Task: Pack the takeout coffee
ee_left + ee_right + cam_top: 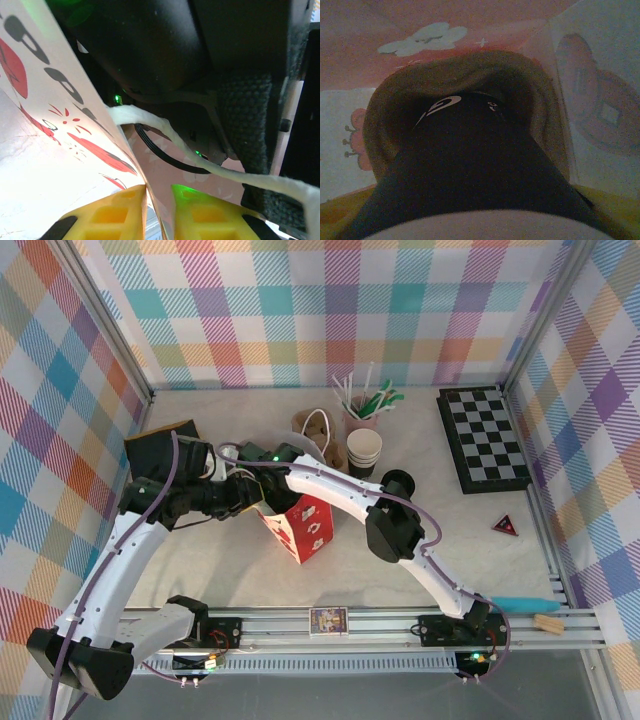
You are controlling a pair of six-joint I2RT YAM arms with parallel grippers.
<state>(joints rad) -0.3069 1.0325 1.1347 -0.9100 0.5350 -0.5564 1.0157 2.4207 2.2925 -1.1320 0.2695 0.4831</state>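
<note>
Top external: pale stone-look table [430, 560], boxed left, back and right by pastel plaid walls [300, 300]; aluminium rail [400, 625] along the lower edge. Chessboard [483, 438] upper right, stack of paper cups [364, 451] near centre. Red-and-white paper bag [305, 525] just left of centre, both arms meeting at its mouth. Left wrist: left gripper [159, 200] at bottom centre, yellow fingers nearly together, pinching the bag's wall edge; white rope handle [165, 130] crosses the frame. Right wrist: dim pink bag interior. Takeout coffee [470, 150] mid-frame, inside the bag; right gripper [470, 212] clamped on it, yellow fingers at both lower corners.
</note>
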